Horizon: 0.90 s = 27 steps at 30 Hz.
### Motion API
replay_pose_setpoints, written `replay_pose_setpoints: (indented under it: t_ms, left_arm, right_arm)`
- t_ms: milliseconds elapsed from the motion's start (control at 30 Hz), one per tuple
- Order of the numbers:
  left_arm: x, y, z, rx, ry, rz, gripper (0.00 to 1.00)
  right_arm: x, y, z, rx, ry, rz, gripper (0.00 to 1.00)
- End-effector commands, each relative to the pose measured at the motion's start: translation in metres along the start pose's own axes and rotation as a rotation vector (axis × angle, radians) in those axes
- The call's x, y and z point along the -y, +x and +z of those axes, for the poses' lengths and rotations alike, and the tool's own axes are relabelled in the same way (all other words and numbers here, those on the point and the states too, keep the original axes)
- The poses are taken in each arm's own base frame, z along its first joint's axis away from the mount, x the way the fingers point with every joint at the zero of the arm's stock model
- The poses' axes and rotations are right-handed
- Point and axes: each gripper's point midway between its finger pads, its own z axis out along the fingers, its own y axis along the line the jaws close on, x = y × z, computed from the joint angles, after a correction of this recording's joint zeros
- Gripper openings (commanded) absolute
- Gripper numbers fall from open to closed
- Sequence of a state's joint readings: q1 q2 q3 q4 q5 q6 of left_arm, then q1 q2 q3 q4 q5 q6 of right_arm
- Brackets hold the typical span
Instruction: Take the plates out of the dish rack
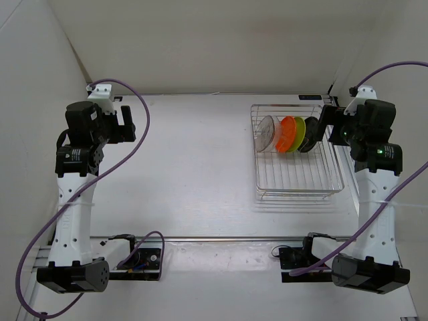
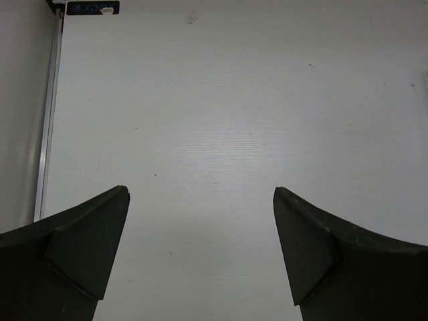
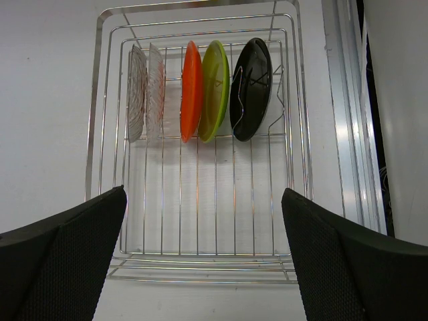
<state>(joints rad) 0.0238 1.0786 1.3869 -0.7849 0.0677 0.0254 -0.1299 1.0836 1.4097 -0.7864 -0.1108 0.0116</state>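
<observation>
- The right gripper (image 3: 202, 199) hangs released, its two fingers (image 3: 67, 254) spread wide with nothing between them
- The dish rack (image 3: 207, 255) sits on the table (image 2: 214, 100) below and just ahead of that gripper, and its near half of bare wires fills the gap between the fingers
- Five plates stand on edge in a row across the far part of the rack, beyond the fingertips
- Toward the left finger's side are a clear plate (image 3: 136, 93) and a second clear plate (image 3: 156, 90) close beside it
- Roughly in line with the middle of the gap are the orange plate (image 3: 191, 90) and the yellow-green plate (image 3: 215, 90), almost touching each other
- The black plate (image 3: 251, 90) stands last, toward the right finger's side, behind an upright wire loop of the rack
- No plate touches the right gripper
- The left gripper (image 2: 200, 195) is also released, fingers wide apart over bare tabletop
- In the top view the rack lies well apart from the left gripper, off to its right
</observation>
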Motion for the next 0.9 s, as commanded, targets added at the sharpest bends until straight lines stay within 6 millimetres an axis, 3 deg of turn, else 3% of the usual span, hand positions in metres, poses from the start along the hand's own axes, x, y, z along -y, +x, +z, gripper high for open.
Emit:
replay_pose_setpoints:
  t_ms: [0,533,700,833,867]
  left_arm:
    - [-0.001,-0.012,-0.01,0.047,-0.01,-0.006,1.0]
    - [-0.002,-0.012,-0.01,0.047,-0.019,-0.006,1.0]
    - [-0.002,-0.014,-0.014,0.057,-0.019,-0.005,1.0]
    - [-0.004,-0.007,-0.015,0.056,-0.028,0.005,1.0]
    - [-0.004,-0.009,-0.015,0.065,-0.029,0.006,1.0]
  right_arm:
    - [0.002,-0.008,-0.003,0.038,0.009,-0.01,1.0]
    - [0.0,0.001,-0.001,0.019,-0.012,-0.038,1.0]
    - [0.015,0.013,0.013,-0.021,0.047,-0.078,0.84]
    - [0.03,0.023,0.027,-0.069,0.109,-0.109,0.9]
    - [0.034,0.014,0.03,-0.046,0.126,-0.124,0.9]
